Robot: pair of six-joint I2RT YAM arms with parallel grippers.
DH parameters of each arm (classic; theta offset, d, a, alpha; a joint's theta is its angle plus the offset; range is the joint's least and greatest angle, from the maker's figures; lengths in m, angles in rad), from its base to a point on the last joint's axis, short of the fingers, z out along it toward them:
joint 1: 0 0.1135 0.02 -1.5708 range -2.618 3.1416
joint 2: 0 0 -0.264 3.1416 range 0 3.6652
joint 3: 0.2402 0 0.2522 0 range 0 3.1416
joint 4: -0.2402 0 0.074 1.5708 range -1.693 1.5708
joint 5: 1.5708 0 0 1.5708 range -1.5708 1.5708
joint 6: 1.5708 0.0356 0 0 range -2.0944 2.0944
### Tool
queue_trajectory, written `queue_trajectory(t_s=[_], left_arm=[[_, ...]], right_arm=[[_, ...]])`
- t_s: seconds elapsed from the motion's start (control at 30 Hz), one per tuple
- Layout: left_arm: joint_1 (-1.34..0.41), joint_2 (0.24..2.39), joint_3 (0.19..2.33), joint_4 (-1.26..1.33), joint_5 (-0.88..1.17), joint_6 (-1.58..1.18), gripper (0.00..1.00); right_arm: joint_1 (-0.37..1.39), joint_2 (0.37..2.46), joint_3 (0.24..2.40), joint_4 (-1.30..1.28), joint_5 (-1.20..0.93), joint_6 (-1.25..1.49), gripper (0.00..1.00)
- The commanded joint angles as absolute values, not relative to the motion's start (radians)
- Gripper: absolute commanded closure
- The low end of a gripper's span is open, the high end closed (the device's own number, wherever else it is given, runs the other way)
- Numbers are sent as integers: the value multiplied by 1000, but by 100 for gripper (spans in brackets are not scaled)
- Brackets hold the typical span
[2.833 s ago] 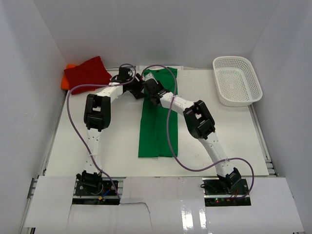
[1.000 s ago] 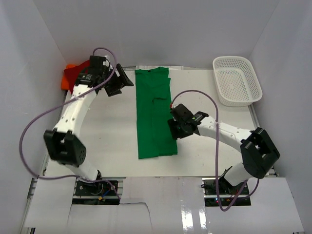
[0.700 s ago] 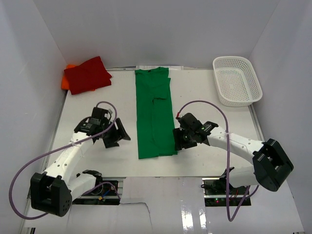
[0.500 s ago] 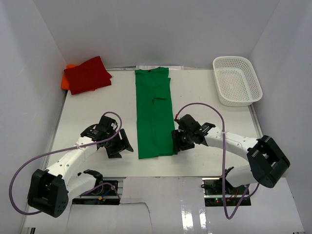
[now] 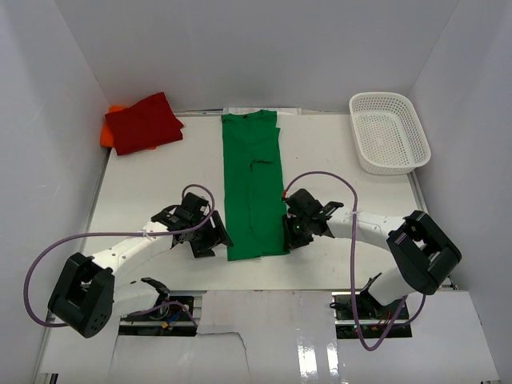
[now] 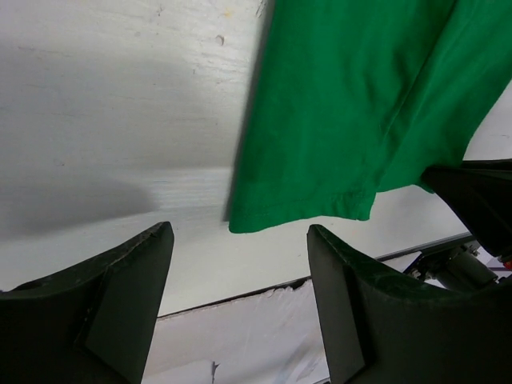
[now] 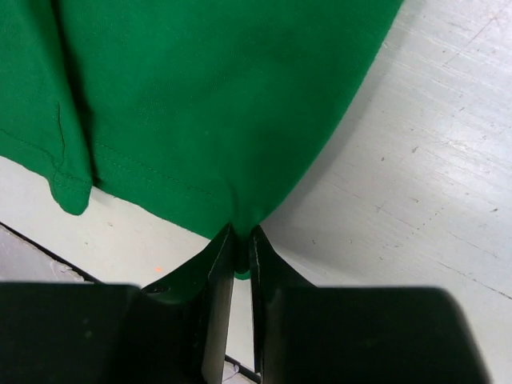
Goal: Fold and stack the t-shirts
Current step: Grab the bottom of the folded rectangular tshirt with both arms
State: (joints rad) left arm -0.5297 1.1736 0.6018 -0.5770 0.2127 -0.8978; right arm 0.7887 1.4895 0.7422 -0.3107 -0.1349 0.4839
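Observation:
The green t-shirt (image 5: 252,184) lies as a long folded strip down the middle of the table. My right gripper (image 5: 290,238) is shut on its near right corner; in the right wrist view the cloth (image 7: 200,104) is pinched between my fingers (image 7: 220,276). My left gripper (image 5: 214,242) is open just left of the shirt's near left corner (image 6: 264,220), not touching it. The red t-shirt (image 5: 144,122) lies folded at the far left on top of the orange t-shirt (image 5: 108,132), of which only an edge shows.
A white mesh basket (image 5: 388,132) stands at the far right. White walls close in the table on three sides. The table's near edge (image 6: 304,280) lies just beyond the shirt's hem.
My left arm swung from the green shirt's far end down to the green shirt's near left corner. My right gripper moved to the near right corner and shut on it.

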Motion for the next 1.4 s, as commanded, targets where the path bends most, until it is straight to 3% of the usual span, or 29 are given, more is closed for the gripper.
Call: queue_trajectory(t_s=[0.0, 0.3, 0.43, 0.47, 0.53, 0.83, 0.97, 1.17, 1.37], left_arm=[[-554, 1180, 571, -514, 192, -937, 22], [-643, 1265, 515, -431, 175, -997, 27], [-666, 1289, 518, -420, 152, -1008, 35], [-666, 1289, 517, -420, 144, -1008, 46], [-666, 1284, 511, -423, 135, -1011, 57], [-666, 1295, 502, -419, 138, -1014, 100], [-666, 1249, 541, -449, 181, -986, 100], [-641, 1229, 834, -675, 149, -919, 100], [-523, 1325, 1047, -707, 179, -821, 100]], right_arm=[[793, 1480, 746, -290, -147, 485, 84], [793, 1477, 752, -299, -146, 485, 85], [793, 1473, 750, -299, -146, 485, 85], [793, 1468, 750, -301, -146, 485, 85], [793, 1463, 749, -304, -143, 485, 86], [796, 1413, 747, -325, -164, 488, 92], [805, 1370, 779, -385, -164, 477, 92], [805, 1361, 919, -475, -121, 434, 92], [759, 1429, 1090, -538, -98, 368, 92]])
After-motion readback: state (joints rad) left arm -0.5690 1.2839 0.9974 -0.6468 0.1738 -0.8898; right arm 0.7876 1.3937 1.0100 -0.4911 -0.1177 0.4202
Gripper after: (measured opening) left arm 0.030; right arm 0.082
